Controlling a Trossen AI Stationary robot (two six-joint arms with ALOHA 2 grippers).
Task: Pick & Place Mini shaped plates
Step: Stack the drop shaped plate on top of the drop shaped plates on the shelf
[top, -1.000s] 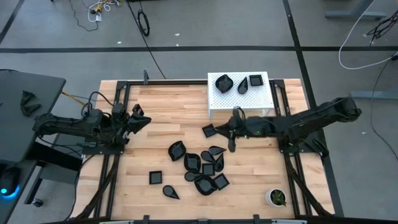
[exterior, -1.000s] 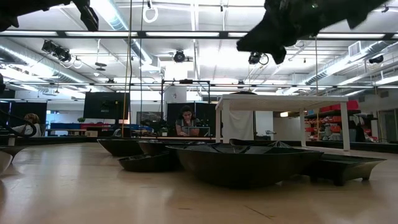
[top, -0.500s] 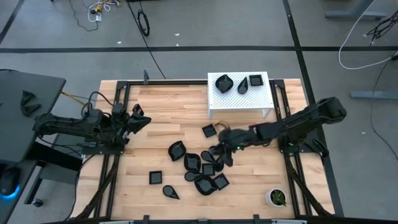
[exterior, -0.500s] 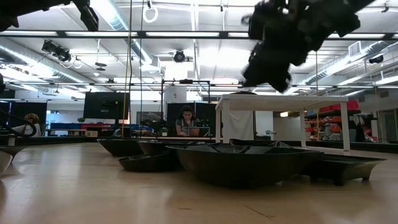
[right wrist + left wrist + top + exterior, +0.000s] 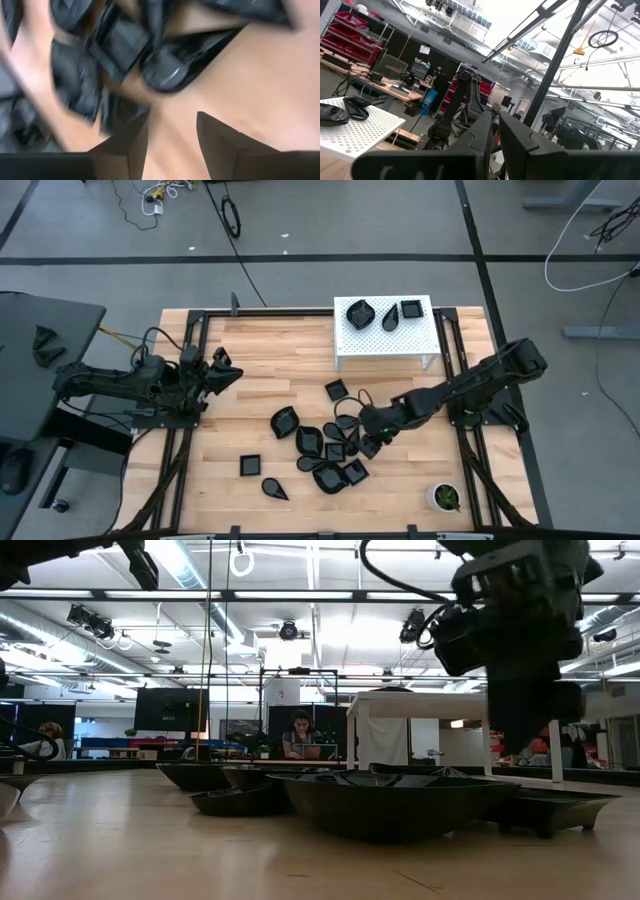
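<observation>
right gripper [image 5: 368, 442] now down over the right edge of the pile of mini shaped plates [image 5: 325, 445] mid-bench, swung across from beside the white stand [image 5: 388, 340] a second ago. jaws spread wide with bare wood between them, nothing held yet. three plates already up on the stand. likely about to pick the next one. left gripper [image 5: 222, 372] parked at the bench's left side, fingers narrow, nearly touching, empty.
</observation>
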